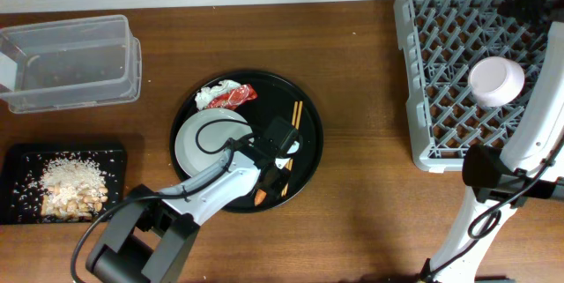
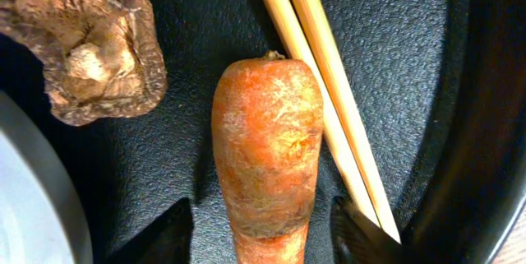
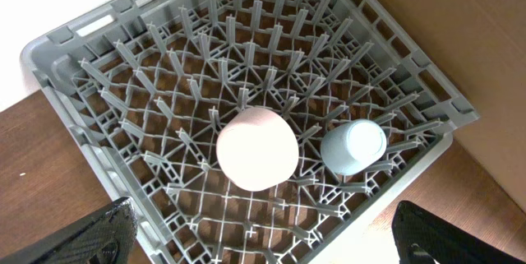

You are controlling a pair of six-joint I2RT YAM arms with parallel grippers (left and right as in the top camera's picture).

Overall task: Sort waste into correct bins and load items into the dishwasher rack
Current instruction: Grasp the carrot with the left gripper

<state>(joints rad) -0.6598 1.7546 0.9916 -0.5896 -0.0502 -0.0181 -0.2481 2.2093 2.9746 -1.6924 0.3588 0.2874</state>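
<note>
Over round tray point(image 1: 310, 146), left gripper point(image 2: 265, 235) straddles carrot point(image 2: 267, 141).

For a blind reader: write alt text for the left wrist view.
An orange carrot lies on the black tray between the left gripper's open jaws, two thin wooden chopsticks against its right side, a small brown lump upper left.

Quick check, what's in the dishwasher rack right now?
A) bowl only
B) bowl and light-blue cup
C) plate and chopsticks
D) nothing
B: the right wrist view shows the bowl and the light-blue cup sitting side by side among the pegs of the rack, while the overhead view has the plate and chopsticks on the round black tray.
</note>
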